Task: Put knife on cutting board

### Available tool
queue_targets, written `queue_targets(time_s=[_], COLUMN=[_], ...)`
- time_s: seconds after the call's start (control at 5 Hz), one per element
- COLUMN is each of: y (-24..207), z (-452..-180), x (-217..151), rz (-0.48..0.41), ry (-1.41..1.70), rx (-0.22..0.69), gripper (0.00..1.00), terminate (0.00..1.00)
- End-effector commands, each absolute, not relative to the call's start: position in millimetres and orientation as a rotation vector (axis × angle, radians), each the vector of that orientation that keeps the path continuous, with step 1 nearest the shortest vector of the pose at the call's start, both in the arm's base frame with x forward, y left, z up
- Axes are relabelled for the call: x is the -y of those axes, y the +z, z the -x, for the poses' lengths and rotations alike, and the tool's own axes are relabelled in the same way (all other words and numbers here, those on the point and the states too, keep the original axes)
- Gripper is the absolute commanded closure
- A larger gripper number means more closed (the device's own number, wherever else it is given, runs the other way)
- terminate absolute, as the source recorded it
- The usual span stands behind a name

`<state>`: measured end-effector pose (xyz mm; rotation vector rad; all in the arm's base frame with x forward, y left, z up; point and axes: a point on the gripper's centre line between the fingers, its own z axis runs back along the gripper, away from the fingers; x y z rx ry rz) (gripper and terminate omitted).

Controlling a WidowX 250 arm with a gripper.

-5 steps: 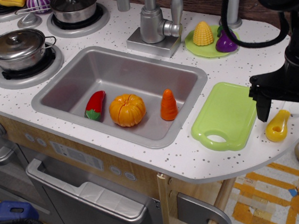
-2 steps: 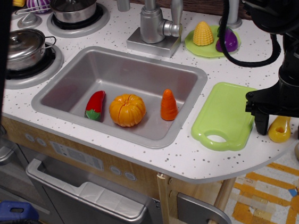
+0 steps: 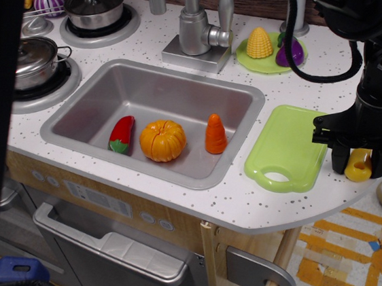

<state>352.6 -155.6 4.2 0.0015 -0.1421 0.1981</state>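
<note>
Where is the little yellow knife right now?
The knife lies on the counter's right edge, just right of the green cutting board, between the fingers of the black gripper.

The scene is being lit evenly and brightly from above, and the sink is being kept in sharp focus. Soft glare is being thrown off the basin floor and off the faucet behind the sink. Left of the sink, the frame is being blocked by a dark, blurred band. Only faint shadows are being cast.
</note>
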Motion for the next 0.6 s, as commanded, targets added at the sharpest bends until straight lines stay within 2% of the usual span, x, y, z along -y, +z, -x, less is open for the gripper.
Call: queue_targets(time_s=[0.0, 0.2, 0.4], y=[49.9, 70.5, 76.3], z=[-361.4, -363.2, -362.4], x=[163.1, 159.5, 138.4], rz=[-0.025, -0.032, -0.058], ry=[0.204, 0.216, 0.215], rx=[0.196, 0.196, 0.204], gripper=[1.0, 1.0, 1.0], terminate=[0.0, 0.0, 0.0])
